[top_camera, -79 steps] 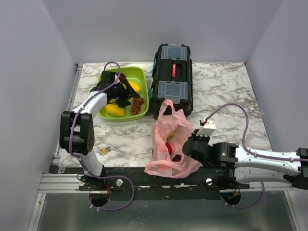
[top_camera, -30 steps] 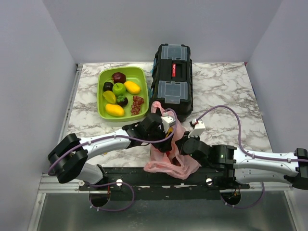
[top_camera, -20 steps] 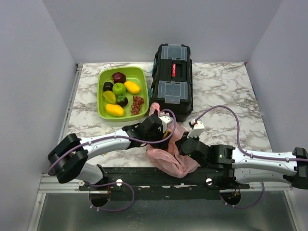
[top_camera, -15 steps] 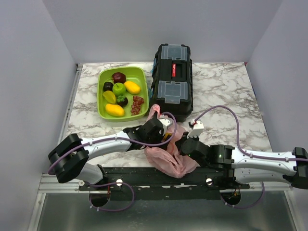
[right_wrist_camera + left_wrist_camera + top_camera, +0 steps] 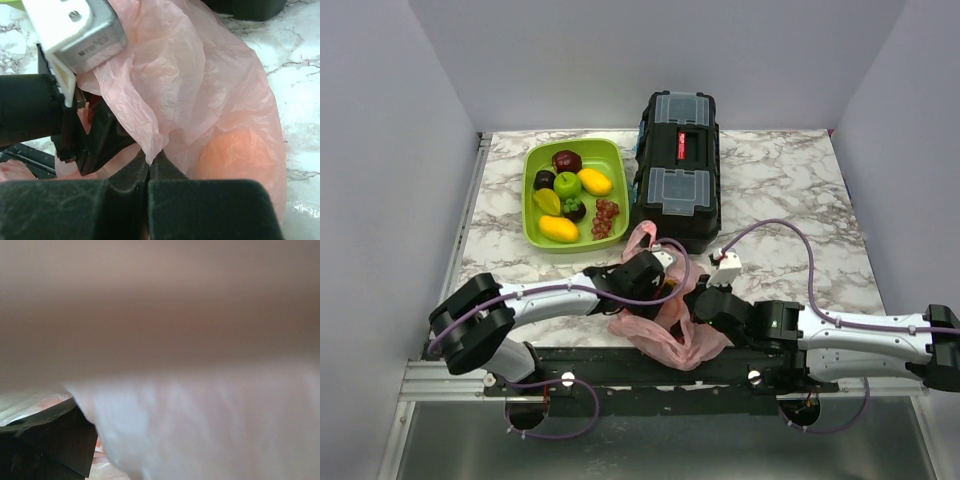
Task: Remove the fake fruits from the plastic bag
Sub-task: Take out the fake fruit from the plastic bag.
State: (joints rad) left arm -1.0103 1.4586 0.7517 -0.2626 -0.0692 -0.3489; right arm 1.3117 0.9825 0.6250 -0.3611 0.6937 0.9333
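Low along the near edge, our right gripper (image 5: 149, 168) pinches the plastic bag (image 5: 200, 75) by its film. Our left gripper (image 5: 658, 283), arm stretched rightward, is buried in the bag; its jaws are well apart. An orange fruit (image 5: 234, 145) shows through the film beside the right gripper.

R tool (image 5: 148, 162) pinched closed, L tool (image 5: 650, 278) jaws well apart, both arms low

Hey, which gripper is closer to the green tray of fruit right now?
Left. The left gripper sits inside the plastic bag, just near-right of the green tray; the right gripper pinches the bag's film farther right, away from the tray.
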